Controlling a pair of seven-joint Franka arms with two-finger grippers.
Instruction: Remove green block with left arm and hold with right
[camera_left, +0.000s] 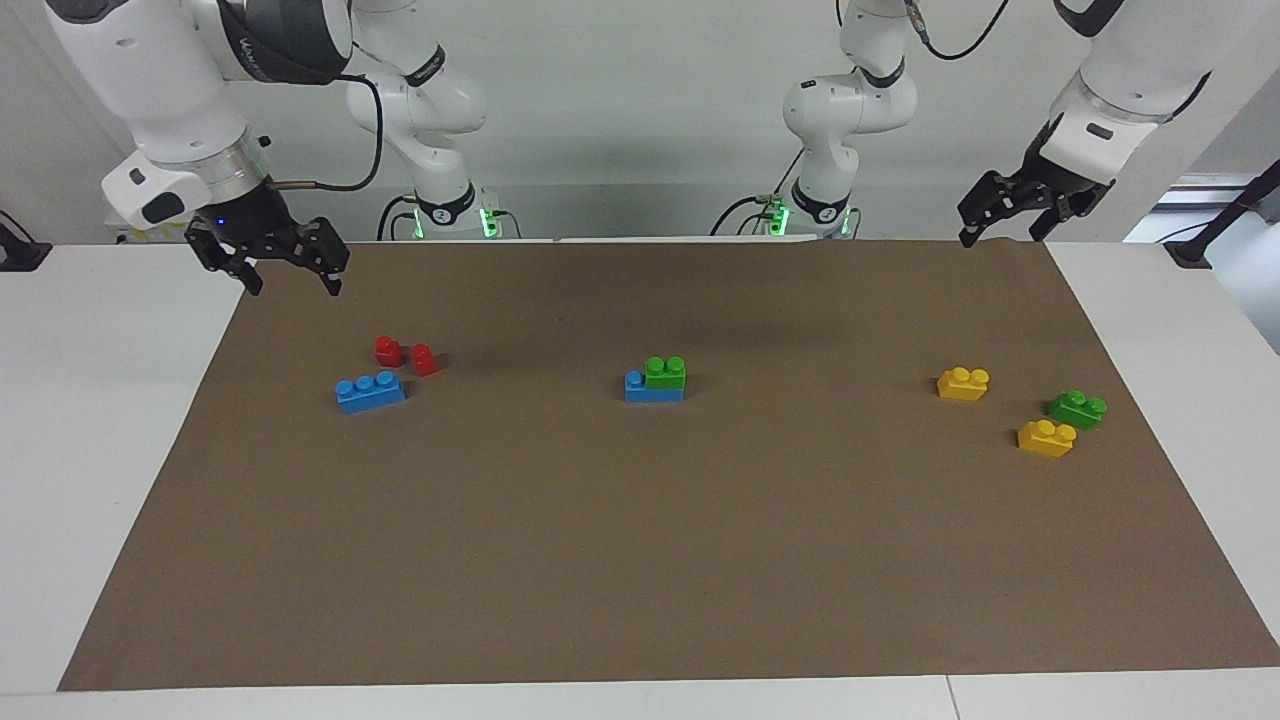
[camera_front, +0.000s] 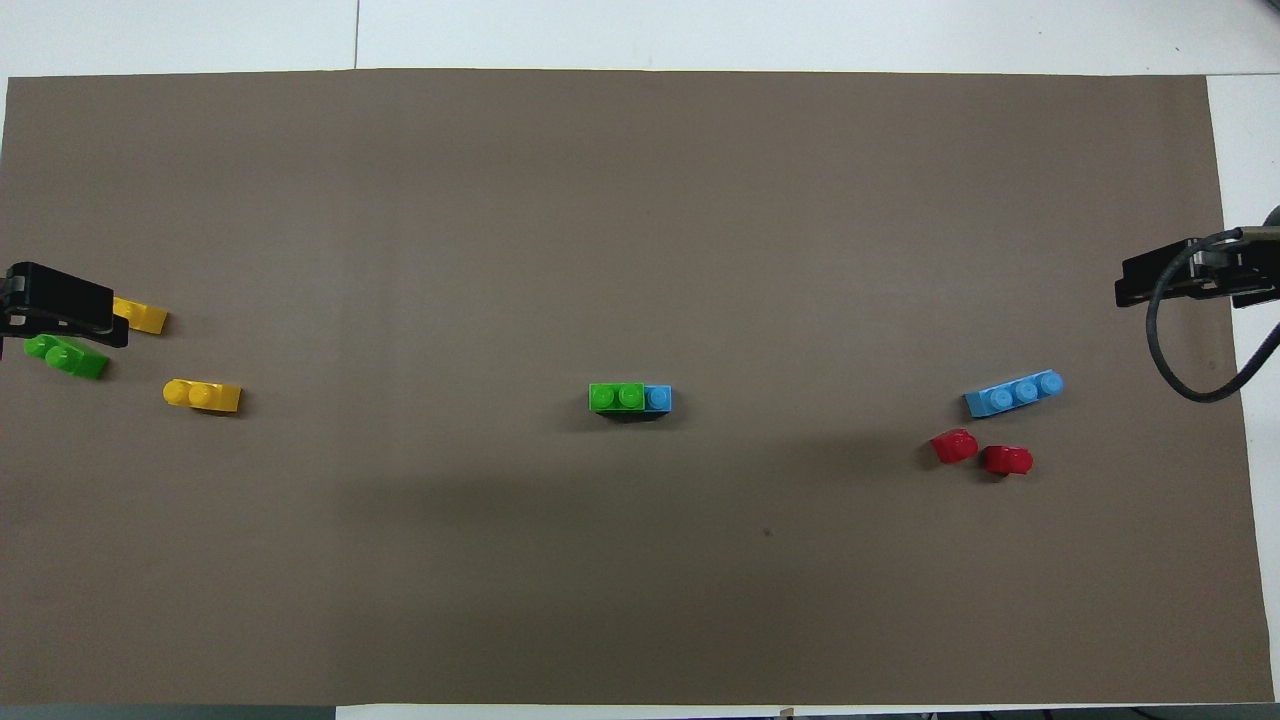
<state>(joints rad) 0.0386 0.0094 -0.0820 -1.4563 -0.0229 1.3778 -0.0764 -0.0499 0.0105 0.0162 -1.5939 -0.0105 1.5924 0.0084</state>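
Note:
A green block (camera_left: 665, 371) with two studs sits stacked on a blue brick (camera_left: 638, 388) at the middle of the brown mat; it also shows in the overhead view (camera_front: 616, 397). A second, alike green brick (camera_left: 1077, 409) lies loose toward the left arm's end. My left gripper (camera_left: 1000, 235) hangs open and empty above the middle of the mat's edge, at the left arm's end. My right gripper (camera_left: 290, 283) hangs open and empty above the middle of the mat's edge at the right arm's end. Both are well away from the stacked block.
Two yellow bricks (camera_left: 963, 384) (camera_left: 1046, 438) lie beside the loose green brick. A longer blue three-stud brick (camera_left: 370, 391) and two red pieces (camera_left: 389, 350) (camera_left: 425, 360) lie toward the right arm's end. The brown mat (camera_left: 640, 560) covers most of the white table.

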